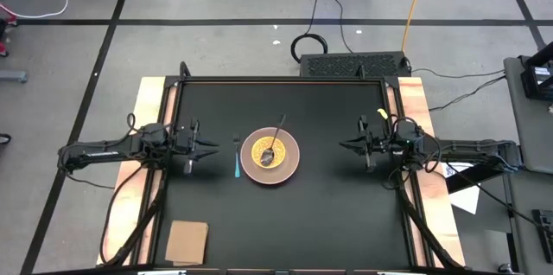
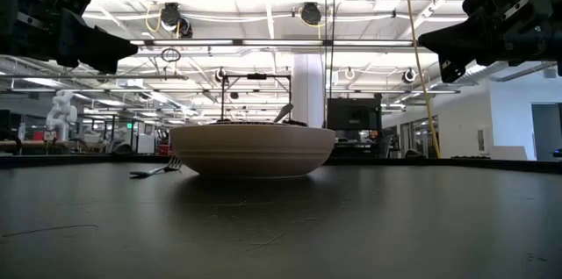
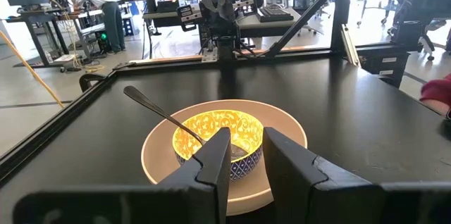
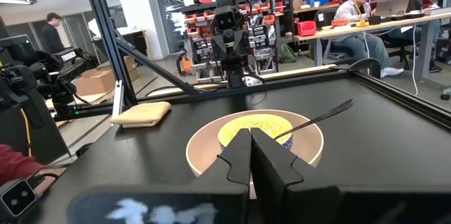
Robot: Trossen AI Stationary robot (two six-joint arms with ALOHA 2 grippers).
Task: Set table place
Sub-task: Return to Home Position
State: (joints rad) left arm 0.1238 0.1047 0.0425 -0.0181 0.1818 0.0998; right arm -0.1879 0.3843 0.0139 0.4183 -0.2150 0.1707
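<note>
The plate (image 1: 292, 164) sits mid-frame, well clear of the slightly parted left gripper (image 1: 209, 146) and the closed, empty right gripper (image 1: 343, 145).

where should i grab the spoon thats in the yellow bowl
Grip the spoon by its thin handle, near the free end that slants up past the yellow bowl rim toward the far edge of the table. Come from above, closing across the handle; its scoop lies inside the bowl.

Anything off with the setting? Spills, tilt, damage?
Nothing stands out. Yellow bowl sits on the plate, spoon rests in it, blue fork lies beside the plate. Left gripper and right gripper hang clear.
</note>
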